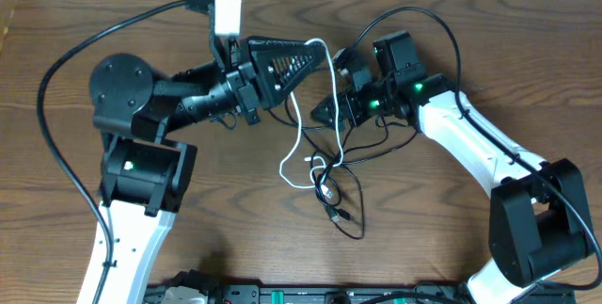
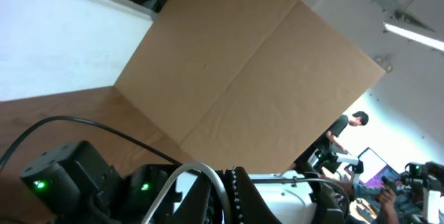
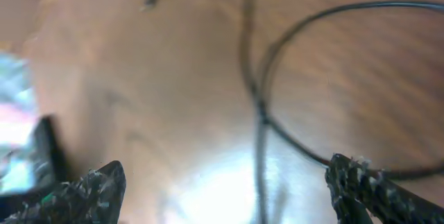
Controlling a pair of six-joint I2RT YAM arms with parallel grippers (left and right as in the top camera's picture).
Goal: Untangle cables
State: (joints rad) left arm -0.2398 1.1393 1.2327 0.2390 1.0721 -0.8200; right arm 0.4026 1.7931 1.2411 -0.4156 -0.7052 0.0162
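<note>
Surface: brown wooden table [image 1: 527,50].
Left gripper [image 1: 318,53]: pressed together, pinching the thin white cable [image 1: 299,125] I see lifted at twelve o'clock.
Right gripper [image 1: 322,111]: spread wide, hovering at three o'clock of that cable.
Thin black cables [image 1: 329,191]: tangled on the table at six o'clock.

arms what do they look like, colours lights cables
The left arm and right arm have white links, black joints and green lights. A thick black wire loops off each. The left gripper and right gripper are black with toothed fingers.
</note>
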